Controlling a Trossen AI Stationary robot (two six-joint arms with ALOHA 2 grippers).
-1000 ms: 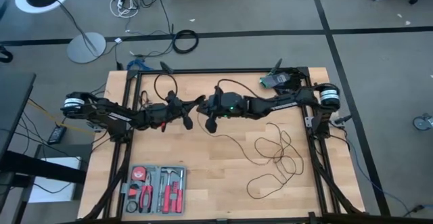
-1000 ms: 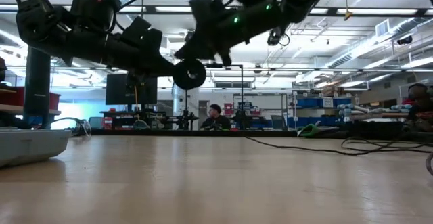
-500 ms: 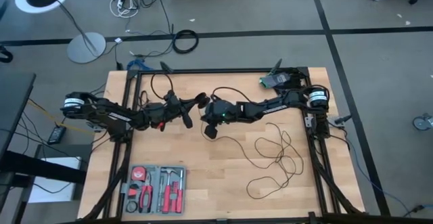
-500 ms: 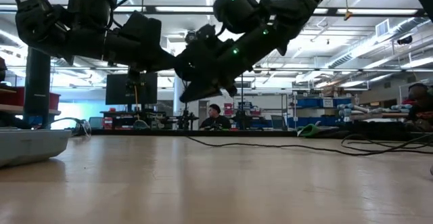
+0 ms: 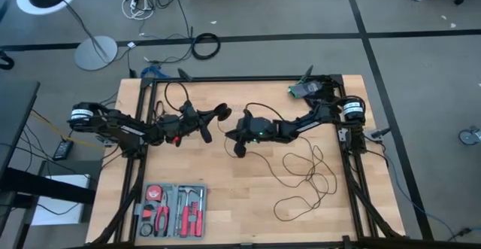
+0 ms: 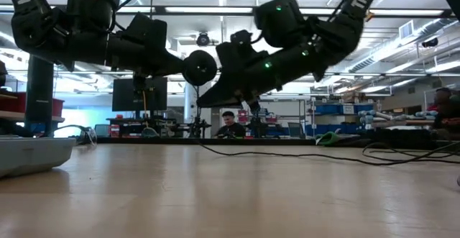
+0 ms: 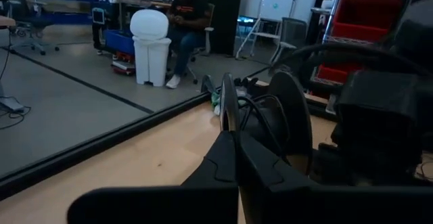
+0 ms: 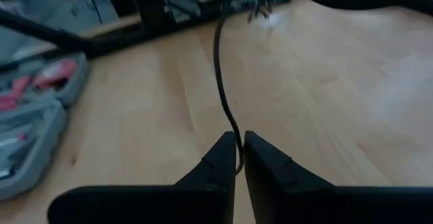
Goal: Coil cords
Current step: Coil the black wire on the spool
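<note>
The cord is a thin black wire lying in loose loops (image 5: 308, 170) on the wooden table toward its right side. It ends in a round black spool (image 5: 223, 112). My left gripper (image 5: 214, 116) reaches in from the left, above the table's middle, and is shut on the spool (image 6: 199, 67). Just right of the spool and lower, my right gripper (image 5: 239, 147) slants down toward the table and is shut on the wire (image 8: 220, 61). From there the wire trails slack onto the tabletop (image 6: 237, 152). My left gripper pinches the spool's rim (image 7: 227, 119) between its two fingertips, coming in level from the table's left. The spool stands on edge, its flat face (image 6: 199, 67) toward the near edge, lifted clear of the table. My right gripper pinches the thin wire (image 8: 234, 141) between its two fingertips, slanting down from the table's right. A single strand runs on from the fingers, away over the wood, and is slack.
An open grey tool case (image 5: 171, 210) lies at the near left. A green-and-black device (image 5: 304, 89) sits at the far right corner. Black frame rails (image 5: 248, 79) edge the table. A person (image 6: 228, 123) sits in the room beyond.
My right gripper has come down toward the table and drawn a little toward the right and near edges, away from the spool, with the wire between its fingers. More of the wire now lies on the tabletop below it. The spool stays up in my left gripper.
</note>
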